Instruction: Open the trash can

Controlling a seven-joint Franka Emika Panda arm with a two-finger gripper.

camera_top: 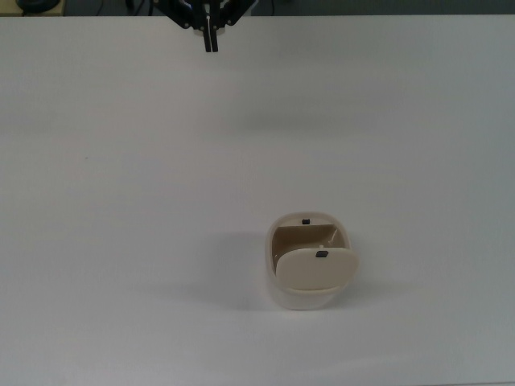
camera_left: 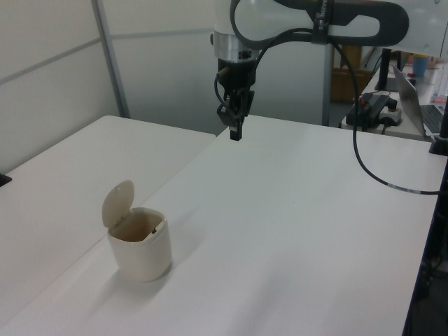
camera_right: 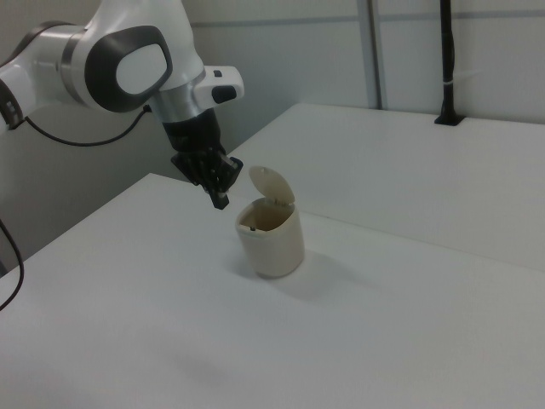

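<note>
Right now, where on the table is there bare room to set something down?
Nearly everywhere: the table is bare all round the trash can, widest between it and the tool at the top view's upper edge. Nowhere is crowded.

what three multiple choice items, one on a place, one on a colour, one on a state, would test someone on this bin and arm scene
1. Where is the pincer in relation to the trash can?
A. inside it
B. up in the air, well away from it
C. pressing on its lid

2. What colour is the small button at the can's rim?
A. black
B. red
C. green

3. What state is the lid in?
A. shut flat
C. lying on the table
B. swung up, open

Answers:
1 B, the left view shows it hanging over the table far behind the can.
2 A, the top view shows a black square.
3 C, it stands raised in the left view, with the inside exposed.
</note>
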